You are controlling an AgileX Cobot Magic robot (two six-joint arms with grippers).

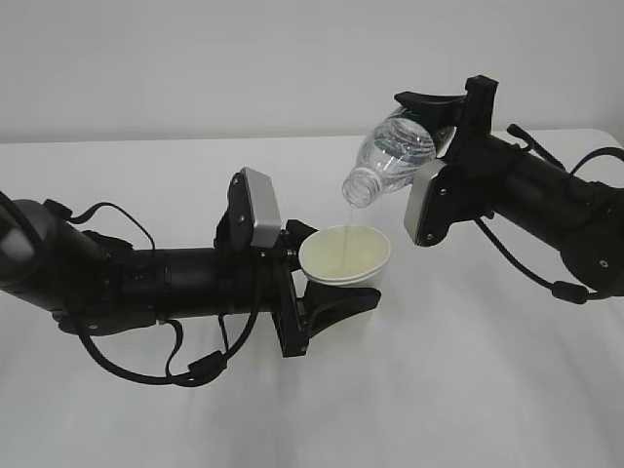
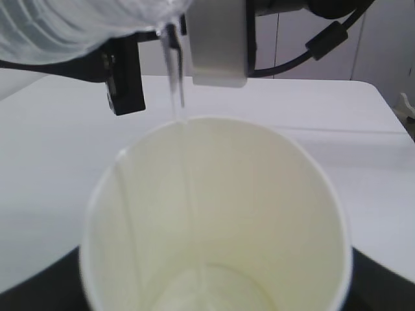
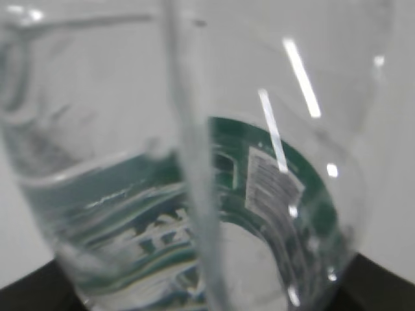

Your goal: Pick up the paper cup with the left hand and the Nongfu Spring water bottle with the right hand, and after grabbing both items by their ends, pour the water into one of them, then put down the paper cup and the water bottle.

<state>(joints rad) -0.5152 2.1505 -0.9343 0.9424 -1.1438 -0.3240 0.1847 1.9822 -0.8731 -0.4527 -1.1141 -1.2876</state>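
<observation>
L gripper (image 1: pixel 327 278) clamped on paper cup (image 1: pixel 344 255), mid-table. R gripper (image 1: pixel 429 132) grasping water bottle (image 1: pixel 390 156) at cup's 1 o'clock, neck tilted down; water (image 1: pixel 347 222) streaming into cup.

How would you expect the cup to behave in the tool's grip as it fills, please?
The cup is thin paper, so it probably dents if squeezed. Water streaming in likely makes it heavier. Held tilted, it may spill.

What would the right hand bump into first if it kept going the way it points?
Probably the paper cup in the left hand: the right hand points left and roughly level, bottle mouth above the rim. Depth is uncertain.
</observation>
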